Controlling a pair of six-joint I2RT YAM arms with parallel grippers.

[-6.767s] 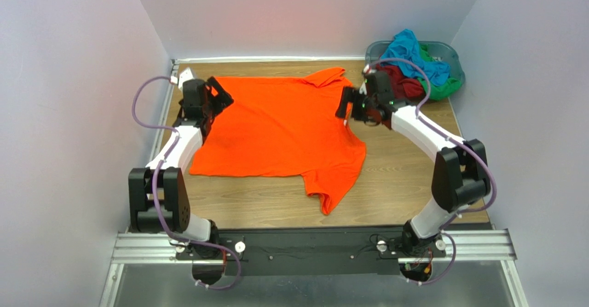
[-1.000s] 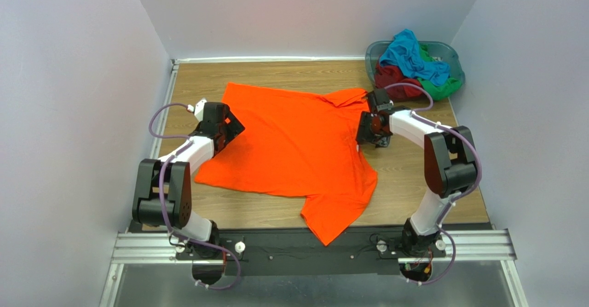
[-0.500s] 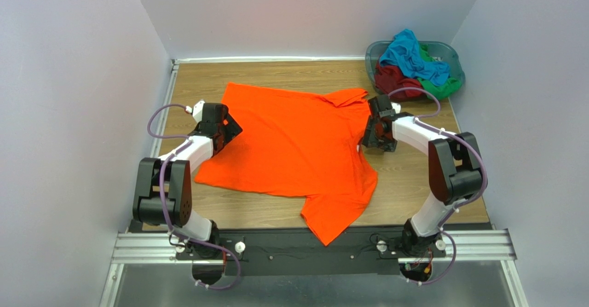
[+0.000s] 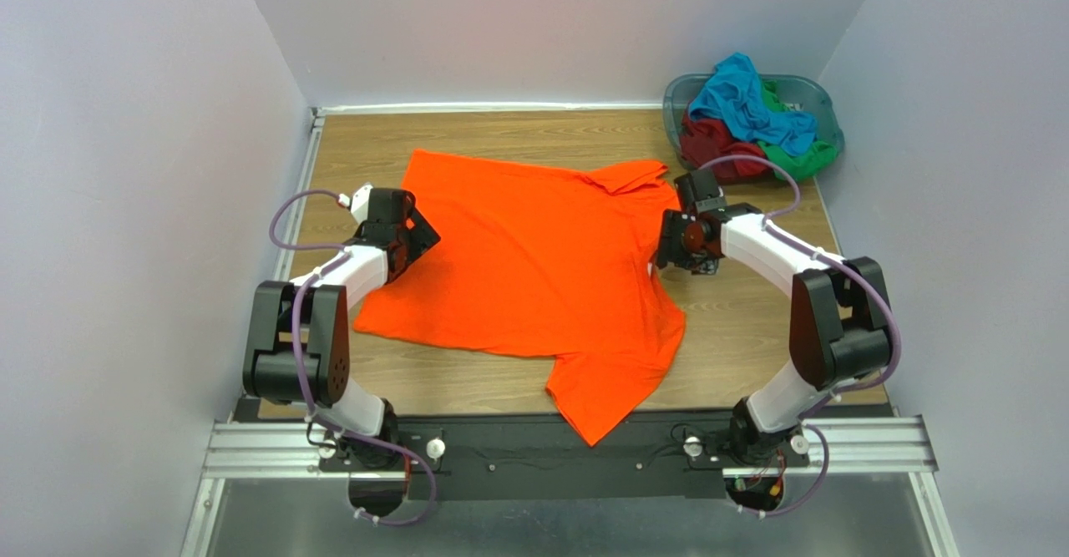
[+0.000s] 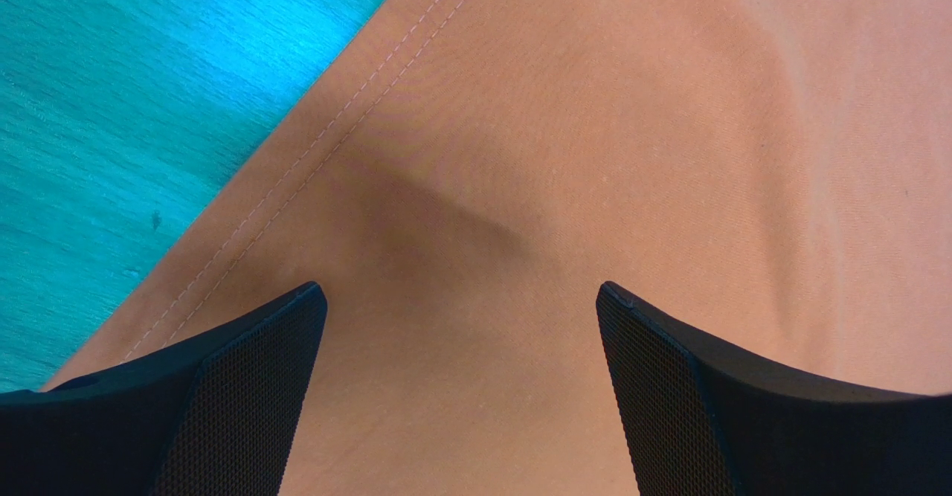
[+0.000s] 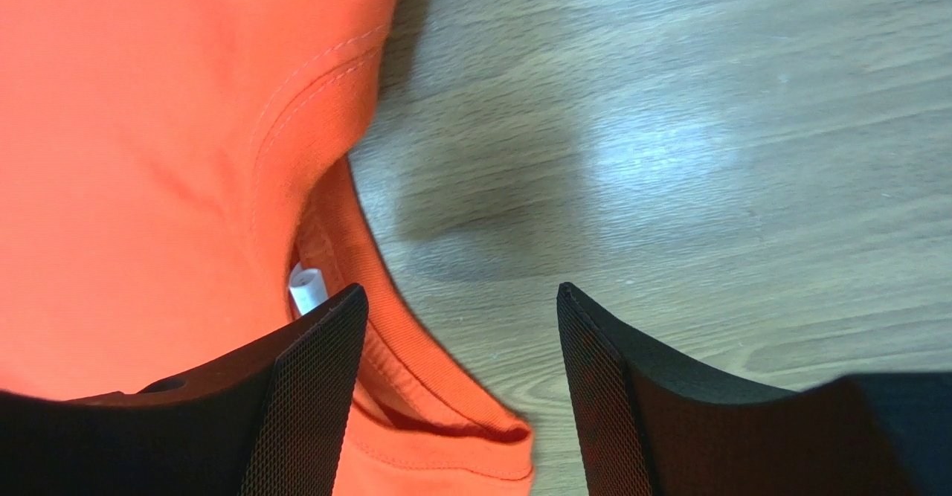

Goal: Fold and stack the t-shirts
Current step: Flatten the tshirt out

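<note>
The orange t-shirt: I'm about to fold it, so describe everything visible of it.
The orange t-shirt is plain cloth with stitched hems, spread nearly flat on the wooden table, collar to the right, one sleeve toward the near edge. The open left gripper hangs over its left hem, the open right gripper over the collar; neither grips it.

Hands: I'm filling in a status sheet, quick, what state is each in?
Left hand: open, empty, over the orange t-shirt.
Right hand: open, empty, at its collar.

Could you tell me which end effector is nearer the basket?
Right. The right end effector is at the orange t-shirt's collar, near the basket; the left end effector is over the shirt's opposite edge, farther away.
</note>
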